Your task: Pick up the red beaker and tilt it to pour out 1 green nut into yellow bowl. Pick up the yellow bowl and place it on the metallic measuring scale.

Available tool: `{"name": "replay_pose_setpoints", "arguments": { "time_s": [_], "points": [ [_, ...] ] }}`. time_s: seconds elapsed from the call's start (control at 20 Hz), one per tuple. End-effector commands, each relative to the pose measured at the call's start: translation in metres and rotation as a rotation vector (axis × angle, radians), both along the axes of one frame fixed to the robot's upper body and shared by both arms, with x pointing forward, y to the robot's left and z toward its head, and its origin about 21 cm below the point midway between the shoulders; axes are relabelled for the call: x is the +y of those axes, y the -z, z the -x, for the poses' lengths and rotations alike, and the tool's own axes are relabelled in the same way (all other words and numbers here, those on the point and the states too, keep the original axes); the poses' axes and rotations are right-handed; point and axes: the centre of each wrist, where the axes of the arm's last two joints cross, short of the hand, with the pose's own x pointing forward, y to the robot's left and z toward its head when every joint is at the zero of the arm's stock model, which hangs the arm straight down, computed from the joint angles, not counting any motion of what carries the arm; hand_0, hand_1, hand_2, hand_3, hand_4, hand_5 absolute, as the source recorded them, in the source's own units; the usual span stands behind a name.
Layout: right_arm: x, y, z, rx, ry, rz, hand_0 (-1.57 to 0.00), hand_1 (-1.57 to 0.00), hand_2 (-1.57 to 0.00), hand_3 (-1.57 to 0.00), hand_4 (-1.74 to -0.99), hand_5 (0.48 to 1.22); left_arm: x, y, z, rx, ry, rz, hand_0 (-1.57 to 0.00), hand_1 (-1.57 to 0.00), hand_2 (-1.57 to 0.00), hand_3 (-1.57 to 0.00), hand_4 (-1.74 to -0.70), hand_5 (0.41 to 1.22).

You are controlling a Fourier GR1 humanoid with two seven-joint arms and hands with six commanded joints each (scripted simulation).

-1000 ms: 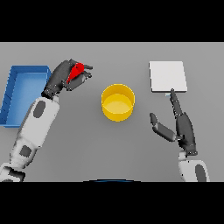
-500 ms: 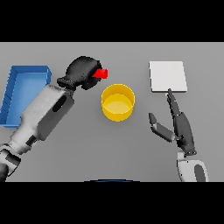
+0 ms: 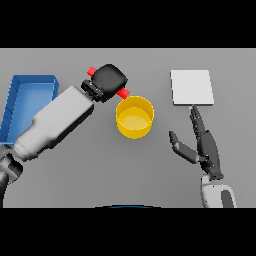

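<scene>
Red beaker (image 3: 123, 92), clenched sideways in the left hand (image 3: 110, 80), tips over the yellow bowl (image 3: 134, 117) rim; overtilting could spill extra nuts.

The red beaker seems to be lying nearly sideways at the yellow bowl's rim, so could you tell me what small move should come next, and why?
Probably tip it a little further. The left hand holds the red beaker almost level, its lower end at the rim of the yellow bowl. No green nut shows in the bowl yet. The right hand rests open below the metallic scale.
</scene>
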Motion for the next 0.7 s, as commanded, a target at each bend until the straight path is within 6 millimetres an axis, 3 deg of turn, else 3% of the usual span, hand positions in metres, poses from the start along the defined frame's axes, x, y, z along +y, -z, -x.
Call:
{"name": "replay_pose_setpoints", "arguments": {
  "time_s": [0.0, 0.25, 0.65],
  "points": [
    [0.001, -0.001, -0.002, -0.008, 0.005, 0.01, 0.0, 0.0, 0.0, 0.0, -1.22, 0.624, -0.004, -0.002, -0.001, -0.006, 0.025, -0.04, -1.57, -1.57, -1.57, -1.39, -1.72, 1.218],
    [0.0, -0.001, 0.0, -0.041, 0.026, 0.043, 0.0, 0.0, 0.0, 0.0, -1.205, 0.584, -0.02, -0.009, -0.002, -0.083, 0.139, -0.233, -1.57, -1.57, -1.57, -1.51, -1.73, 1.22],
    [0.002, -0.005, -0.004, -0.047, 0.034, 0.024, 0.0, 0.0, 0.0, 0.0, -1.135, 0.567, -0.039, -0.014, 0.0, -0.213, 0.3, -0.508, -1.57, -1.57, -1.57, -1.56, -1.74, 1.221]
  ]
}}
